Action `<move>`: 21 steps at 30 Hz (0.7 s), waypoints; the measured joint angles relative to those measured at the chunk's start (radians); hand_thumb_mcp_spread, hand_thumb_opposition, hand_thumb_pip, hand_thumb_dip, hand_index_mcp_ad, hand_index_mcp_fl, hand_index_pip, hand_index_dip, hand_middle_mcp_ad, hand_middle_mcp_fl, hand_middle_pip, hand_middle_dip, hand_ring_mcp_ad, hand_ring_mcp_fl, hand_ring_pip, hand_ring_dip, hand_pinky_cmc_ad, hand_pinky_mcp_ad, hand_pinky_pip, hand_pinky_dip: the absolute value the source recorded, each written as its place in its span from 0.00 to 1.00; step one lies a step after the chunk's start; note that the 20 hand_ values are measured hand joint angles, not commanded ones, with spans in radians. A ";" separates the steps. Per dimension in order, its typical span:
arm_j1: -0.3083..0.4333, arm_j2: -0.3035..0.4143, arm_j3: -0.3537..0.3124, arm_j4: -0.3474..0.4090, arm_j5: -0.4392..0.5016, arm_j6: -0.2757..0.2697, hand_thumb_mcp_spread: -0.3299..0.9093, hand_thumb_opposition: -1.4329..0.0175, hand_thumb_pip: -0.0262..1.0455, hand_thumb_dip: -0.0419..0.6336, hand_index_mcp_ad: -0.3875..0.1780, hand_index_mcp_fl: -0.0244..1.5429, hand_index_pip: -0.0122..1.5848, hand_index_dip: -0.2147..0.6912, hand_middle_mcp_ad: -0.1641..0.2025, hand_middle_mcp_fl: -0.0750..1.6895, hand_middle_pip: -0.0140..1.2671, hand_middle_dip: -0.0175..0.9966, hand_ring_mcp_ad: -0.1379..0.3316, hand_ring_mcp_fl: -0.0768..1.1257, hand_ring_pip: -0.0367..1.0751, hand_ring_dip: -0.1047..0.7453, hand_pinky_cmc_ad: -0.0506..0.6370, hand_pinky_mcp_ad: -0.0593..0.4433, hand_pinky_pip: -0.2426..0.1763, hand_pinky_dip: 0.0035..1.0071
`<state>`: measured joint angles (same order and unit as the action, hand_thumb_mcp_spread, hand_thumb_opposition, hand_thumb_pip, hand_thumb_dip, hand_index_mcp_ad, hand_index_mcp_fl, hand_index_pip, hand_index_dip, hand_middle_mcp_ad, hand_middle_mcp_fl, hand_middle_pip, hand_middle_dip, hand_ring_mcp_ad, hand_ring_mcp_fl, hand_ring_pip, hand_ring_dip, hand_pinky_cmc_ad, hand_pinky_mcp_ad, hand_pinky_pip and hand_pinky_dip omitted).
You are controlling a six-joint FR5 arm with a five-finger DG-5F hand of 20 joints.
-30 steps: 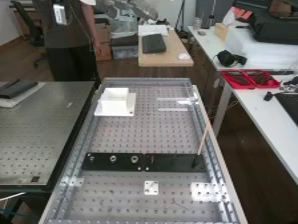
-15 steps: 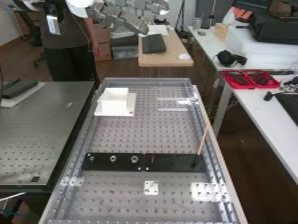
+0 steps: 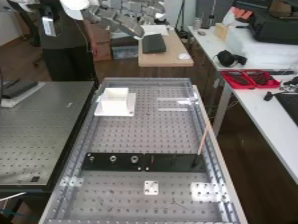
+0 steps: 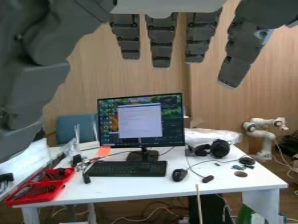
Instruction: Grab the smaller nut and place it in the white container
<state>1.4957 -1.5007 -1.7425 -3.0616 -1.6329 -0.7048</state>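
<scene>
Dark grey segmented hand (image 3: 120, 21) up high, released, straight-fingered; smaller round metal nut (image 3: 91, 158) on the flat black bar (image 3: 102, 165), well apart from the boxy white container (image 3: 116, 102).

In the high view, the robot hand (image 3: 118, 17) is being brought further in from the top edge than a second ago. Its fingers (image 3: 130, 27) are being carried lower in that view, and more of the room is being covered. Lately, only a smaller shift is being made.
</scene>
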 joint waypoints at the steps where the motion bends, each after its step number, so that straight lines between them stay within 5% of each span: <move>1: -0.001 0.001 -0.007 0.003 0.002 0.000 0.44 0.49 0.40 0.11 0.62 0.03 0.06 0.49 0.69 0.05 0.12 0.30 0.66 0.06 0.11 0.27 0.77 0.84 0.32 0.44; 21: -0.048 0.038 -0.296 0.186 0.057 -0.031 0.45 0.48 0.53 0.18 0.62 0.05 0.07 0.42 0.70 0.07 0.12 0.30 0.67 0.06 0.11 0.27 0.77 0.84 0.32 0.51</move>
<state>1.4474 -1.4624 -2.0380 -2.8751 -1.5756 -0.7359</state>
